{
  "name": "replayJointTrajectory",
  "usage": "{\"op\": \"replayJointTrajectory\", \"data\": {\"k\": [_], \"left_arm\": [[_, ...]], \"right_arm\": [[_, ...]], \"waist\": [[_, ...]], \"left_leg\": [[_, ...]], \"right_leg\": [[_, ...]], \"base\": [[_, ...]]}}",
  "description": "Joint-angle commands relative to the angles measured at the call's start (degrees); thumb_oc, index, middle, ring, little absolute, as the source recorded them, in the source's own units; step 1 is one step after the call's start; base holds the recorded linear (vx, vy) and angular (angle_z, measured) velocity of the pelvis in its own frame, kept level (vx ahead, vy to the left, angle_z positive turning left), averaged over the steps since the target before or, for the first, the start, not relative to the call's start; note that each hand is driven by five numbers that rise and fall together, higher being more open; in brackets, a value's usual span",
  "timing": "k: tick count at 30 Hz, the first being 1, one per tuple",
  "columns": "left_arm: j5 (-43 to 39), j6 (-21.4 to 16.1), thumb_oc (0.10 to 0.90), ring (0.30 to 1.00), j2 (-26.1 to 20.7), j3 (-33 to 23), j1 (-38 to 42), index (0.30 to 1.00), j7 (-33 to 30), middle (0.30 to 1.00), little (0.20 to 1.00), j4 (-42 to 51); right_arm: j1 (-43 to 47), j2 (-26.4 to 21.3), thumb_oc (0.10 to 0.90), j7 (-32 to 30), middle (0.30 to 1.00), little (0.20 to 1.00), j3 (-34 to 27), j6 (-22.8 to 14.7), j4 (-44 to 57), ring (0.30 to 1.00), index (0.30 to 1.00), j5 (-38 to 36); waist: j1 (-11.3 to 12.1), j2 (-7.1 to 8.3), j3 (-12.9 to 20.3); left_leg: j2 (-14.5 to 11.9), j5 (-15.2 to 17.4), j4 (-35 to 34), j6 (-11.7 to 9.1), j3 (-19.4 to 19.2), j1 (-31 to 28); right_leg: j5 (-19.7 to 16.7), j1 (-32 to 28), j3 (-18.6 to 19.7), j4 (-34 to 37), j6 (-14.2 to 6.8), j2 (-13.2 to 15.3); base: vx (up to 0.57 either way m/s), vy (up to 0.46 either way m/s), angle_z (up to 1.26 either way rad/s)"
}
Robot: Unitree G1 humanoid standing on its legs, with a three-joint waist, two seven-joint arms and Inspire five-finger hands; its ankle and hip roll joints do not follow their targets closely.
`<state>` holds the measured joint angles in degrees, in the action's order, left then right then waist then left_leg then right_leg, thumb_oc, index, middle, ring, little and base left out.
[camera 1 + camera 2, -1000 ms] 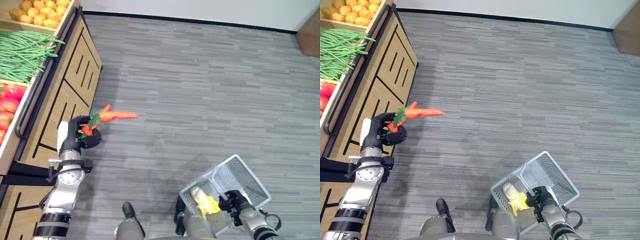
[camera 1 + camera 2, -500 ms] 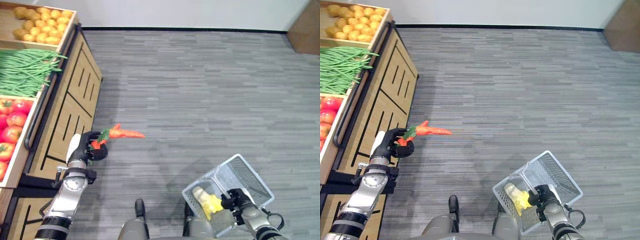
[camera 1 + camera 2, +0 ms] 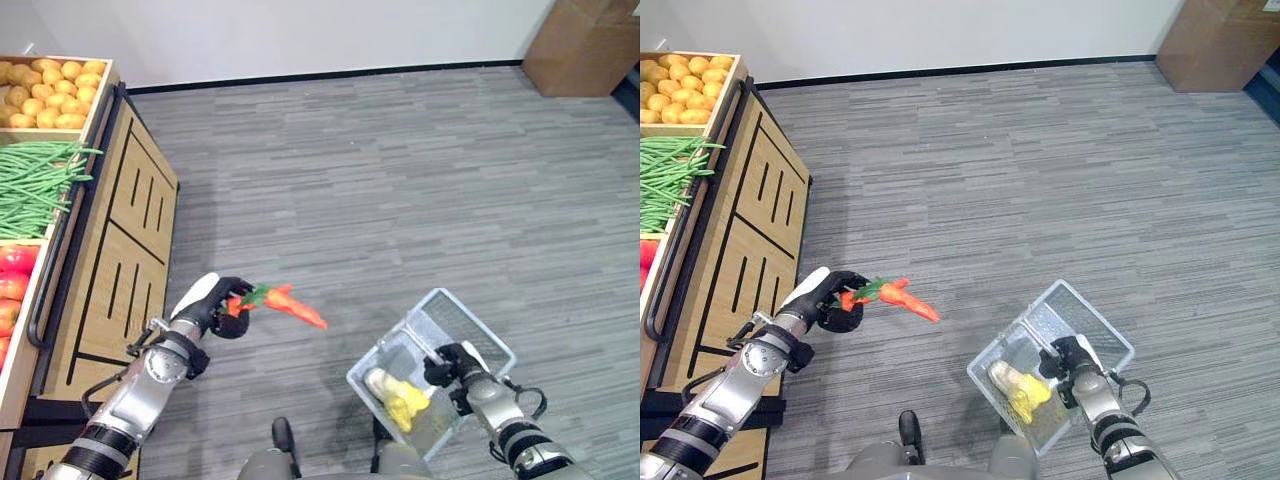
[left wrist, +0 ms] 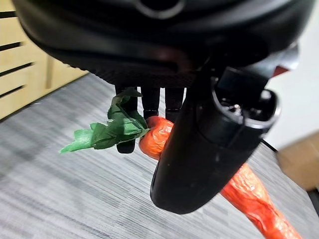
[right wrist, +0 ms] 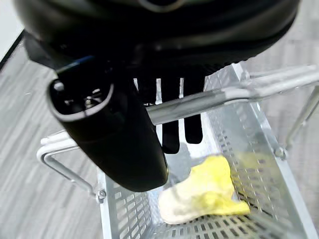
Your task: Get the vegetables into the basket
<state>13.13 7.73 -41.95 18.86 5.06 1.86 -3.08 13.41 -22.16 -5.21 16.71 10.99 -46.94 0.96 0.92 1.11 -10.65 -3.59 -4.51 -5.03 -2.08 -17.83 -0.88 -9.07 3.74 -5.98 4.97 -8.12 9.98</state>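
An orange carrot (image 3: 293,304) with green leaves (image 4: 107,132) is held in the air over the floor, its tip slanting down toward the basket. My left hand (image 3: 222,304) is shut on its leafy end, beside the wooden stand. To the right, a grey plastic basket (image 3: 483,343) hangs from its handle (image 5: 224,97), and my right hand (image 3: 452,364) is shut on that handle. A pale yellow vegetable (image 5: 207,194) lies in the bottom of the basket. The carrot's tip is a short way left of the basket's rim.
A wooden produce stand (image 3: 118,250) runs along the left with crates of yellow potatoes (image 3: 45,97), green beans (image 3: 30,185) and tomatoes (image 3: 14,280). A cardboard box (image 3: 585,45) sits at the far right corner. Grey plank floor (image 3: 400,190) lies open ahead.
The camera has swung right. My left hand has carried the carrot lower and rightward, nearer the basket, and its tip now slants down. My right hand still grips the basket handle.
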Motion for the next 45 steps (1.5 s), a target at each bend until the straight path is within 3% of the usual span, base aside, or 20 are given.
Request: {"op": "replayJointTrajectory", "data": {"k": [1,4,8,14,22,28,41,42,43,45], "left_arm": [[6.12,-3.95,0.4,0.3,-2.07,1.33,7.32,0.3,-0.23,0.3,0.3,3.84],[8.38,-4.22,0.4,0.3,-1.06,4.0,9.04,0.3,0.65,0.3,0.3,3.43],[11.9,-4.57,0.4,0.3,3.61,9.52,11.01,0.3,2.93,0.3,0.3,-0.34],[19.6,-2.47,0.4,0.3,16.5,19.15,18.99,0.3,3.14,0.3,0.3,-21.2],[24.42,-0.16,0.4,0.3,27.3,23.85,24.65,0.3,1.84,0.3,0.3,-44.26],[26.68,-0.29,0.4,0.3,30.3,24.98,26.98,0.3,1.42,0.3,0.3,-50.45],[26.29,-2.18,0.4,0.3,31.34,26.64,27.09,0.3,1.87,0.3,0.3,-49.2],[26.26,-2.27,0.555,0.517,31.21,26.73,27.01,0.517,2.1,0.517,0.517,-48.74],[26.24,-2.26,0.9,1.0,31.14,26.89,27.13,1.0,2.13,1.0,1.0,-48.24],[26.07,-2.29,0.9,1.0,30.91,27.07,27.15,1.0,2.22,1.0,1.0,-47.16]], "right_arm": [[7.81,-0.68,0.4,-0.75,0.3,0.3,0.96,-4.09,6.99,0.3,0.3,-2.06],[8.79,-0.46,0.4,-0.83,0.3,0.3,1.98,-4.14,9.28,0.3,0.3,-1.97],[11.14,0.49,0.4,-0.44,0.3,0.3,5.22,-4.55,14.65,0.3,0.3,-1.32],[14.01,2.23,0.4,0.13,0.3,0.3,10.36,-4.98,20.99,0.3,0.3,-1.79],[11.9,2.81,0.4,3.13,0.3,0.3,15.56,-6.0,29.8,0.3,0.3,-4.08],[8.34,0.05,0.4,6.97,0.3,0.3,18.18,-6.77,36.35,0.3,0.3,-4.24],[5.53,-1.71,0.4,12.23,0.3,0.3,22.06,-7.68,38.53,0.3,0.3,-6.68],[5.49,-1.71,0.4,12.41,0.3,0.3,22.1,-7.65,38.4,0.3,0.3,-6.52],[5.63,-1.84,0.4,12.64,0.3,0.3,22.4,-7.62,38.38,0.3,0.3,-6.03],[5.58,-1.79,0.4,12.68,0.3,0.3,22.39,-7.61,38.3,0.3,0.3,-5.94]], "waist": [[1.41,-0.11,4.04],[1.45,-0.48,4.51],[0.64,-1.89,5.65],[-1.29,-2.85,7.02],[-3.88,-2.54,7.89],[-5.54,-1.91,7.84],[-6.18,-2.26,7.88],[-6.2,-2.34,7.98],[-6.07,-2.38,8.05],[-6.02,-2.52,8.13]], "left_leg": [[-2.29,2.86,3.5,-2.76,3.59,1.91],[-2.95,2.17,2.69,-3.17,3.72,1.81],[-4.13,1.6,2.45,-4.08,3.13,1.02],[-6.57,-0.61,1.14,-5.46,2.96,1.11],[-8.46,-0.86,1.03,-6.31,1.49,0.0],[-9.04,-0.63,0.93,-6.58,-0.27,-0.67],[-8.34,-0.3,0.82,-6.52,-1.51,-1.67],[-8.25,-0.29,0.79,-6.5,-1.42,-1.64],[-8.21,-0.27,0.76,-6.5,-1.31,-1.63],[-8.11,-0.25,0.7,-6.42,-1.02,-1.53]], "right_leg": [[4.49,2.06,-3.01,-6.53,-3.86,3.53],[4.59,1.66,-3.66,-5.71,-3.59,2.98],[4.09,0.38,-3.45,-3.07,-3.15,1.53],[4.75,-0.15,-2.75,-2.21,-1.94,-0.91],[5.11,-0.73,-1.93,-1.99,-1.24,-2.71],[4.44,0.07,-0.31,-1.66,-1.54,-3.35],[3.83,0.48,0.98,-1.67,-1.88,-2.84],[3.81,0.47,0.89,-1.7,-1.91,-2.76],[3.81,0.46,0.73,-1.72,-1.89,-2.67],[3.82,0.31,0.42,-1.64,-1.96,-2.48]], "base": [[-0.03,-0.066,0.07],[0.0,-0.061,0.07],[0.02,-0.09,0.0],[-0.02,-0.068,-0.06],[0.02,-0.041,-0.06],[0.01,-0.012,-0.18],[0.01,0.009,-0.12],[0.0,0.0,0.0],[0.0,0.0,0.0],[0.0,0.0,0.0]]}}
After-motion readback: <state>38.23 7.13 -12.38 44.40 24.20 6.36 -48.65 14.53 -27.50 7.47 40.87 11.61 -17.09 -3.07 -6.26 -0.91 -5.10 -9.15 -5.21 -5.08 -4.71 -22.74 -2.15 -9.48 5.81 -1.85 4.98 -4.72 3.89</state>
